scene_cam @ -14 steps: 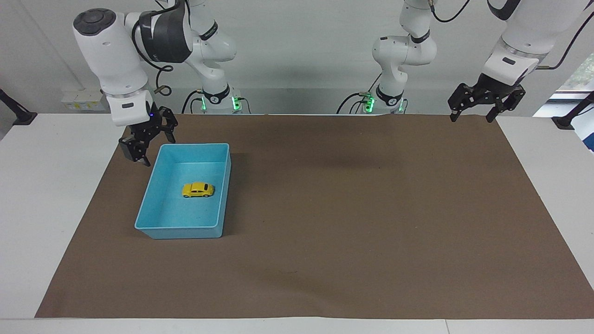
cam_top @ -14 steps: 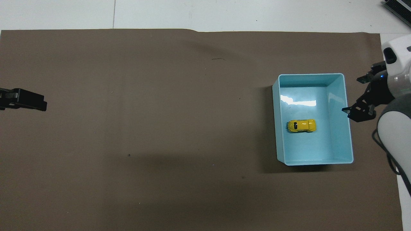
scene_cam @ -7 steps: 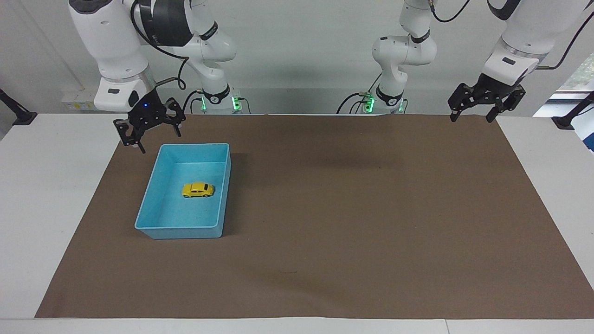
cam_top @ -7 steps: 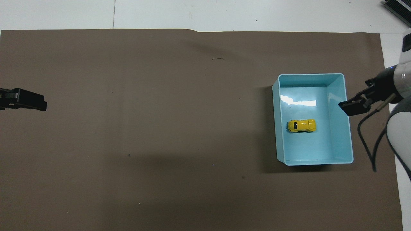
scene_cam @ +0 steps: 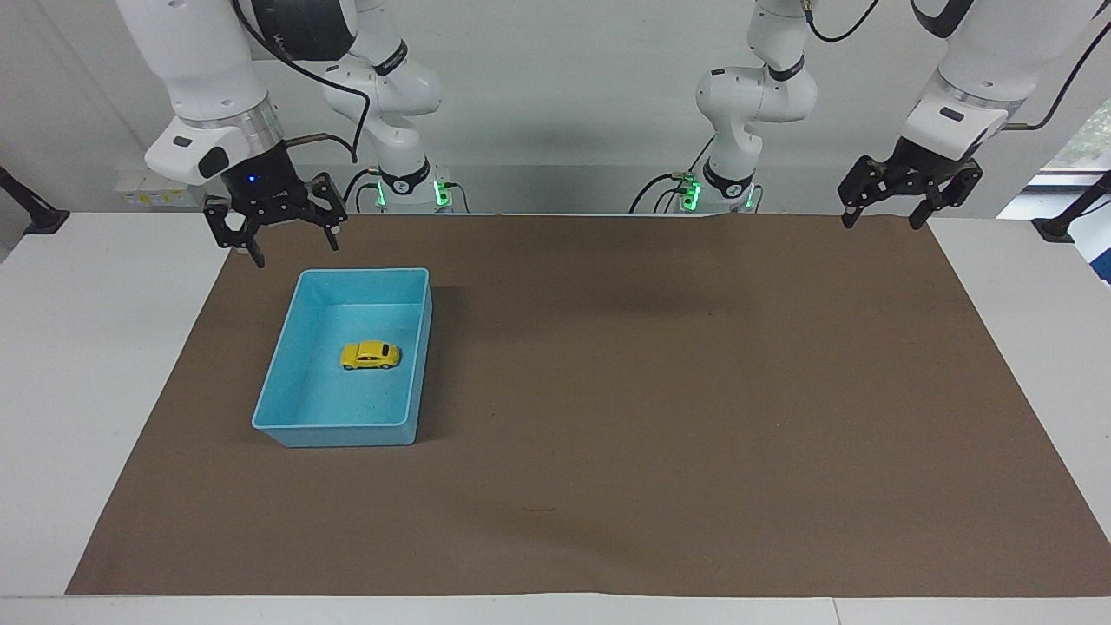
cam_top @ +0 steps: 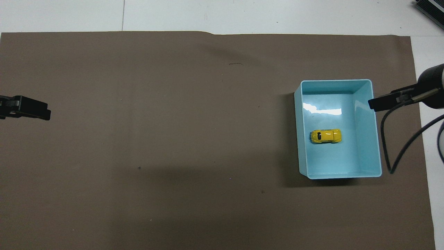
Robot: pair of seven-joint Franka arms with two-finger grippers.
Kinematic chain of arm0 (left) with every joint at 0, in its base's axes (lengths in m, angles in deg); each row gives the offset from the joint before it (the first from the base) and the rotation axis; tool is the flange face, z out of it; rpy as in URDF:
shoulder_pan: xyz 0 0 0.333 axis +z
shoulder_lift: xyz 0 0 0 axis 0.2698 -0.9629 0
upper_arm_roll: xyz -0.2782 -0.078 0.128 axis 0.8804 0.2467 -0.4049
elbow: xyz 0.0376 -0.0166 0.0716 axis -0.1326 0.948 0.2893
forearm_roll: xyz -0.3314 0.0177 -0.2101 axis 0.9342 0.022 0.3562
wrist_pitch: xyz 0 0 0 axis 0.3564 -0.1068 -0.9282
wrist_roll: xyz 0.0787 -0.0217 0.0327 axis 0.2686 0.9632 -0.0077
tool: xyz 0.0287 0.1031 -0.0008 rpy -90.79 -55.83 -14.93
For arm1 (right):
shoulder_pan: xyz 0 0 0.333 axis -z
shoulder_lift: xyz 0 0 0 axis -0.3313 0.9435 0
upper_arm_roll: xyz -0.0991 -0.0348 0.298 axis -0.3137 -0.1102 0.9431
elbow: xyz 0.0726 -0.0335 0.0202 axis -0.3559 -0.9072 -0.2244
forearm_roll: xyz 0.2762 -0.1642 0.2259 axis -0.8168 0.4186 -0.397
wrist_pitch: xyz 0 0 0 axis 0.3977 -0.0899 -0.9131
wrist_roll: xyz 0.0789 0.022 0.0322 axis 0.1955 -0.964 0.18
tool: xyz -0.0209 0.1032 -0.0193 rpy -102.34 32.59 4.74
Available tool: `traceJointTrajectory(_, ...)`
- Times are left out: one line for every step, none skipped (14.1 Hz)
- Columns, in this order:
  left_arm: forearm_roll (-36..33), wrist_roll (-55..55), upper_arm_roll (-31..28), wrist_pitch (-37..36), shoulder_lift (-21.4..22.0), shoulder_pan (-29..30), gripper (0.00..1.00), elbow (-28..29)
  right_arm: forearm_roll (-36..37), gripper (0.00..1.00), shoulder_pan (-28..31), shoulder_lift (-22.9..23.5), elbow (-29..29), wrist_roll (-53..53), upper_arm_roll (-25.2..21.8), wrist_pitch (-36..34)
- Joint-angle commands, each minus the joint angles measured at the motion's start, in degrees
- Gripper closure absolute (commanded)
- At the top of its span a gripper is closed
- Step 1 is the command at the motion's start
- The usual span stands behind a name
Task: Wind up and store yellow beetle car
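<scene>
Right gripper lifted and swung upright since a second ago, fingers wide, empty, now over mat near blue plastic bin's robot-side rim. Tiny yellow beetle car below it, resting inside bin. Looks stored, task likely finishing. Left gripper waiting, fingers spread, well apart.

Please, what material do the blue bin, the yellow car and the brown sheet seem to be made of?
Bin: likely glossy plastic; its floor mirrors a bright patch of light.
Car: a shiny painted shell, metal or plastic, I cannot tell which; highlights show on the roof.
Sheet: matte, probably paper; no glare, and its edge is slightly wavy.
</scene>
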Motion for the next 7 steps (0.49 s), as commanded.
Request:
traceJointTrajectory(0.4, 0.5, 0.7, -0.8, 0.6, 1.0, 0.0, 0.3, -0.9, 0.0, 0.2, 0.2, 1.6, -4.5, 0.1, -3.0)
traceJointTrajectory(0.4, 0.5, 0.7, -0.8, 0.6, 1.0, 0.0, 0.4, -0.9, 0.0, 0.2, 0.1, 1.6, -4.6, 0.2, -3.2)
traceJointTrajectory(0.4, 0.5, 0.7, -0.8, 0.6, 1.1, 0.0, 0.3, -0.9, 0.0, 0.2, -0.2, 1.6, -4.6, 0.4, -3.2)
traceJointTrajectory(0.4, 0.5, 0.7, -0.8, 0.6, 1.0, 0.0, 0.4, -0.9, 0.0, 0.1, -0.4, 1.6, -4.5, 0.4, -3.2)
traceJointTrajectory(0.4, 0.5, 0.7, -0.8, 0.6, 1.0, 0.0, 0.3, -0.9, 0.0, 0.2, -0.8, 1.5, -4.6, 0.4, -3.2)
traceJointTrajectory(0.4, 0.5, 0.7, -0.8, 0.6, 1.0, 0.0, 0.3, -0.9, 0.0, 0.1, -1.1, 1.5, -4.5, 0.4, -3.3)
traceJointTrajectory(0.4, 0.5, 0.7, -0.8, 0.7, 1.0, 0.0, 0.4, -0.9, 0.0, 0.1, -1.6, 1.5, -4.6, 0.6, -3.7)
